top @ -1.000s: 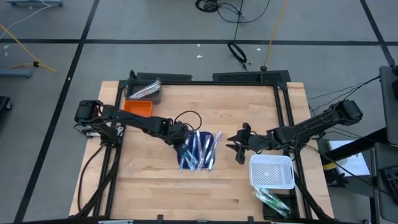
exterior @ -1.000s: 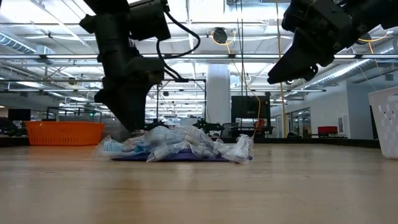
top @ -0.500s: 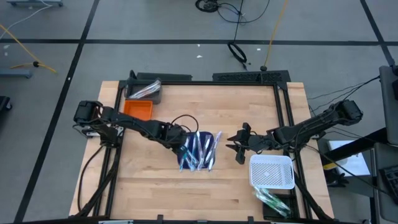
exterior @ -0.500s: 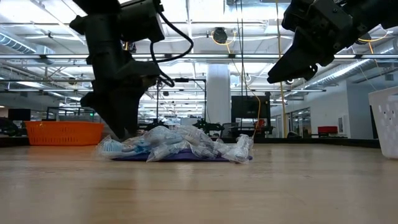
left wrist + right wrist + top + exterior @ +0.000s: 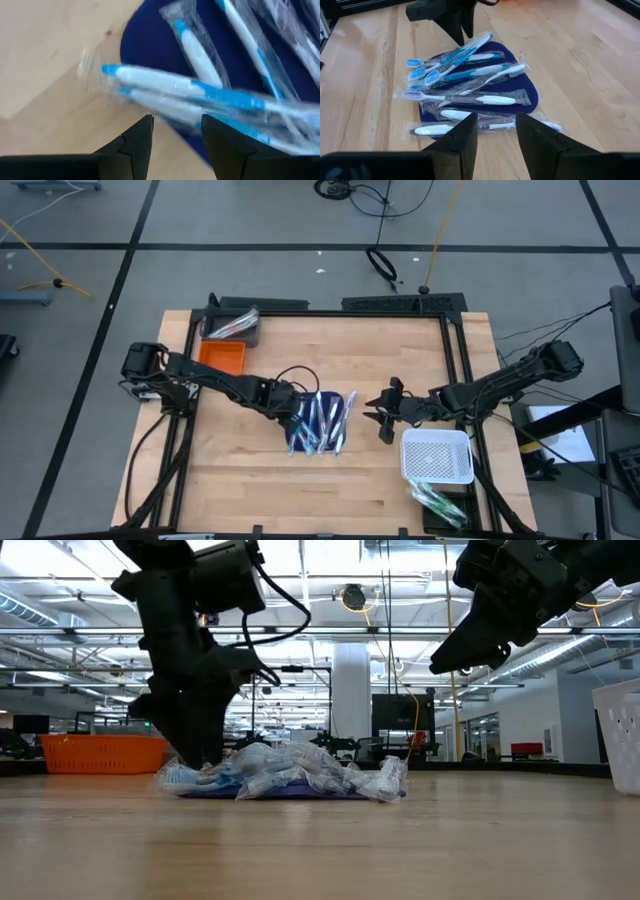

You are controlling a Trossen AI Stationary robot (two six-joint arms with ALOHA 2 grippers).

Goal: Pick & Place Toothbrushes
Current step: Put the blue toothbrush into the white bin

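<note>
Fingers (image 5: 137,142) of our left gripper (image 5: 175,137) gape over wrapped toothbrushes (image 5: 322,420) on our wooden table (image 5: 400,345); our right gripper (image 5: 384,413) hovers open, hall beyond.

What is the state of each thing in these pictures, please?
left gripper: open, low at the pile's edge, holding nothing.
right gripper: open, raised beside the pile, empty.
toothbrushes: wrapped, piled on the mat.
blue mat: flat, mostly covered.
white basket: upright, no toothbrushes seen inside.
orange bin: upright.
</note>
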